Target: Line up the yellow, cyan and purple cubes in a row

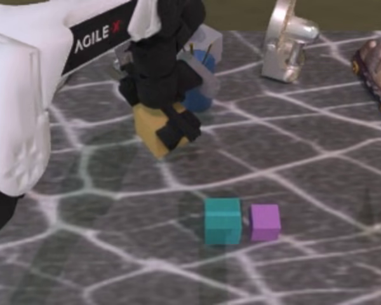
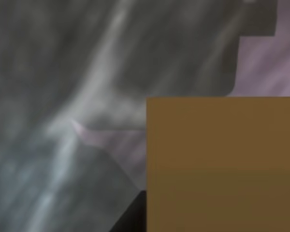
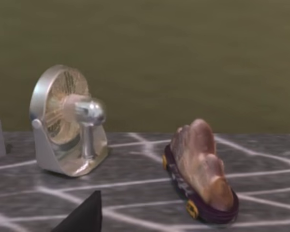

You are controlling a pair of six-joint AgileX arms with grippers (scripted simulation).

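Near edge of desk [image 1: 317, 273], top view: cyan cube [image 1: 223, 220] and purple cube [image 1: 265, 222] sit side by side, cyan to the left, purple to the right, w/ only a thin gap between; both flat on the dark, pale-veined surface.

Mid-field, left of centre: left pincer [image 1: 171, 127] hangs off the white AgileX arm, its dark fingers [image 1: 180, 129] clamped on the yellow cube [image 1: 153, 130]. Cube sits tilted under the pincer, well apart from the cyan/purple pair and farther back than them. Whether it touches the desk or is lifted: cannot tell. Left wrist view: yellow cube [image 2: 222, 164] fills much of the picture, a flat mustard face, w/ veined desk [image 2: 48, 96] behind it.

Just behind the pincer: blue cup [image 1: 198, 95], partly hidden, beside a pale grey block [image 1: 206, 57].

Far field, right side: silver desk fan [image 1: 287, 41] upright near the back edge; a brown-topped toy vehicle w/ dark purple base and yellow wheels [image 1: 374, 73] at the far right edge. Right wrist view gives the same two: fan [image 3: 67, 123] standing on its foot, vehicle [image 3: 200, 171] near it on the desk [image 3: 135, 188], olive backdrop behind. A dark tip [image 3: 84, 215] at that view's lower edge belongs to the right pincer; its opening cannot be told. Right arm not seen in top view.
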